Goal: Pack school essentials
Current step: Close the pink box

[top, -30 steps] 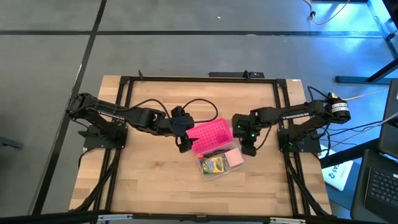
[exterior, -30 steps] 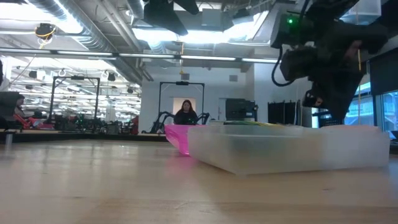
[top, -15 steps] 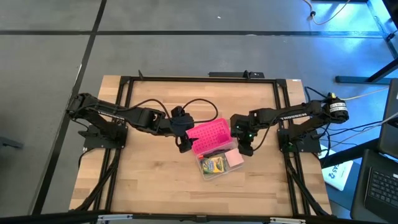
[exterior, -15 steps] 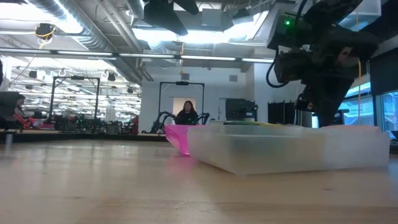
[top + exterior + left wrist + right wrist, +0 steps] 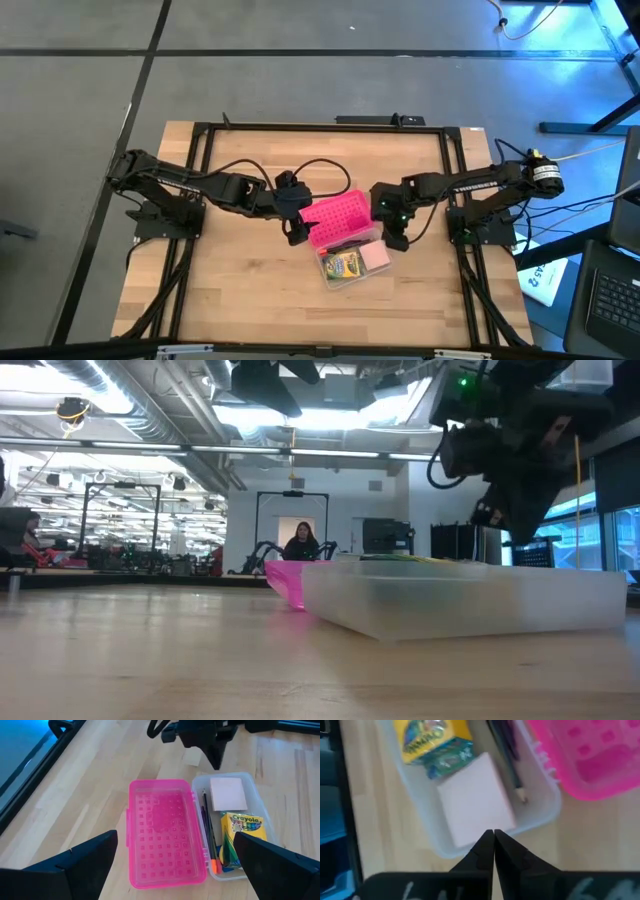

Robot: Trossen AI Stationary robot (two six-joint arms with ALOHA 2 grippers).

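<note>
The right gripper (image 5: 493,836), fingers pressed together and empty, has lifted slightly above the clear case (image 5: 352,275). The pink sticky-note pad (image 5: 476,797) and crayon box (image 5: 242,823) lie inside, so packing seems nearly done. The left gripper (image 5: 293,236) waits, jaws wide, over the pink lid (image 5: 166,836).

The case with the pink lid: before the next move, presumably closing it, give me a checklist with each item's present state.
1. Lid fully open, lying flat beside the case: ok.
2. Crayon box and sticky-note pad lie inside the case: ok.
3. Pens and pencils lie inside along the hinge side: ok.
4. Scissors and eraser packed: cannot tell; neither shows in any view.
5. Right gripper shut, empty, above the case's edge by the pad: ok, but it would be in the lid's way.
6. Left gripper open at the lid's far side, holding nothing: ok.
</note>
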